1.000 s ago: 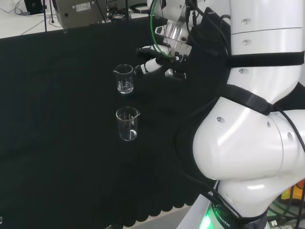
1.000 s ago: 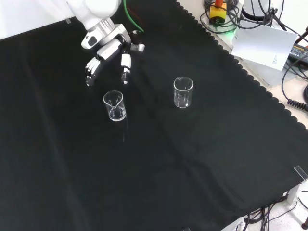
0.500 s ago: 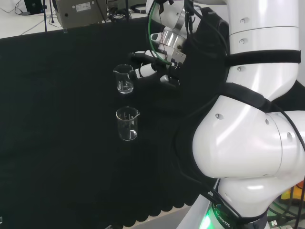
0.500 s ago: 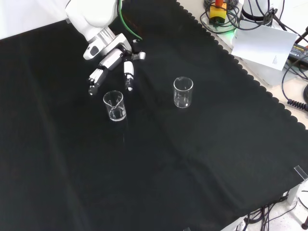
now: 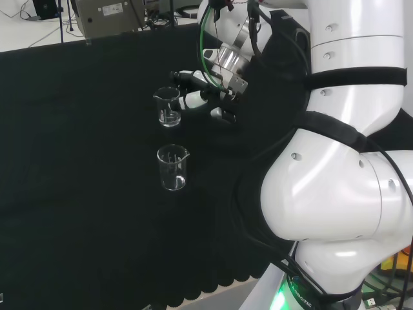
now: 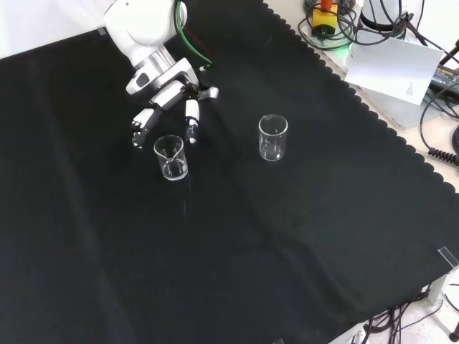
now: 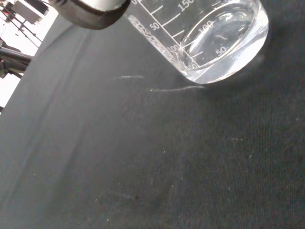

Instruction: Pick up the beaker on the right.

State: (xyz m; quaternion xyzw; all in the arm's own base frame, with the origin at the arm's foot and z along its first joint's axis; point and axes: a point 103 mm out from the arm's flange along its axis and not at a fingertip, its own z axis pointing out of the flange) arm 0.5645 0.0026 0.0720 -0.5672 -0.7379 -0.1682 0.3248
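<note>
The bench is covered with black cloth whose edge is scalloped. Two clear glass beakers stand upright on it, well apart. In the front view one beaker stands to the left and the other beaker to the right. In the head view they stand one behind the other. The wrist view shows a beaker base resting on the cloth, with printed graduation marks on its wall.

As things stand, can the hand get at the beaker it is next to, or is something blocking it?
Probably yes. The hand is open just behind the nearer beaker in the front view, fingers spread to either side of it. Only bare cloth lies between; the other beaker stands well aside.
</note>
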